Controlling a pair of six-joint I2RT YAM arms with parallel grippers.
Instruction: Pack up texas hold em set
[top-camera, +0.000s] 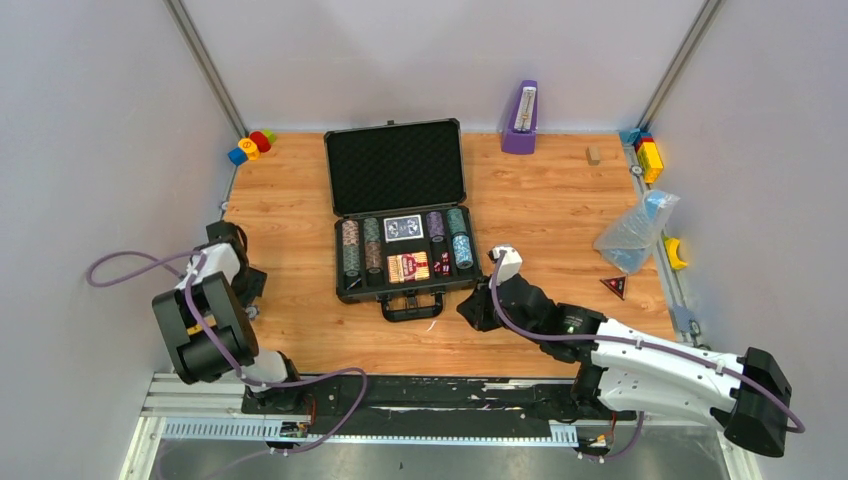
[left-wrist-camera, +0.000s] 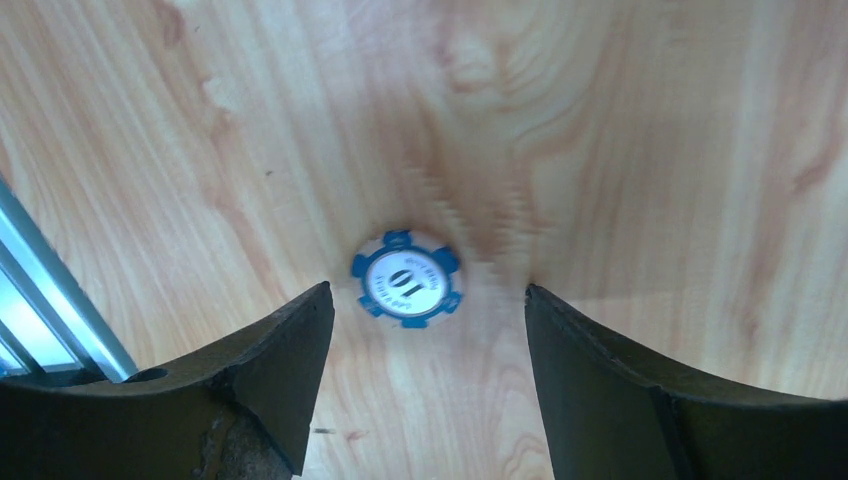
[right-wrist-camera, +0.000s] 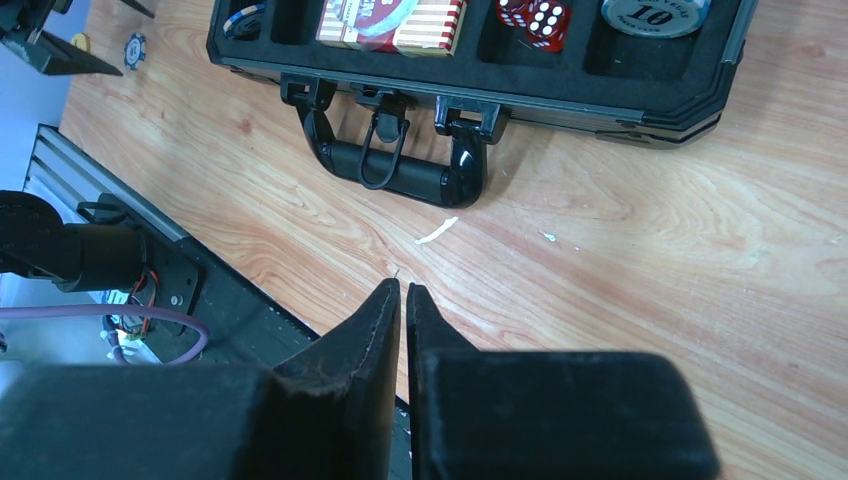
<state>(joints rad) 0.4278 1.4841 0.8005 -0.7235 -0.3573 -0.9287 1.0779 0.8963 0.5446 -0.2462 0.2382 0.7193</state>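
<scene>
**Chip (left-wrist-camera: 407, 278) loose on the wood, left gripper (left-wrist-camera: 428, 297) poised above it**

On my left, the left gripper hangs over the table (top-camera: 540, 200) with its fingers spread wide and nothing in them. The blue-and-white chip marked 10 lies flat on bare wood between them. It touches neither finger and sits a little nearer the one on the left of the wrist view. I judge this is the piece to collect, since the rest of the set I can see sits in foam.

A flat chip offers little edge to bite. I would first shift to centre it, lower until the fingertips brush the wood, then close slowly on its rim. A quick squeeze could flick it away. The aluminium rail (left-wrist-camera: 50, 290) runs close by at the table's side, so I should not push the chip that way.

In the middle, well apart from the chip, the briefcase (top-camera: 395, 168) stands open with its lid raised. It holds chip rolls (top-camera: 351, 247), card decks (right-wrist-camera: 400, 25) and red dice (right-wrist-camera: 535, 15). The blue roll (top-camera: 462, 250) at its right end looks like the matching slot.

On the right, my right gripper (right-wrist-camera: 402, 290) hovers well above the wood just to the right of the black handle (right-wrist-camera: 400, 175). Its fingers are pressed nearly together and hold nothing.
</scene>
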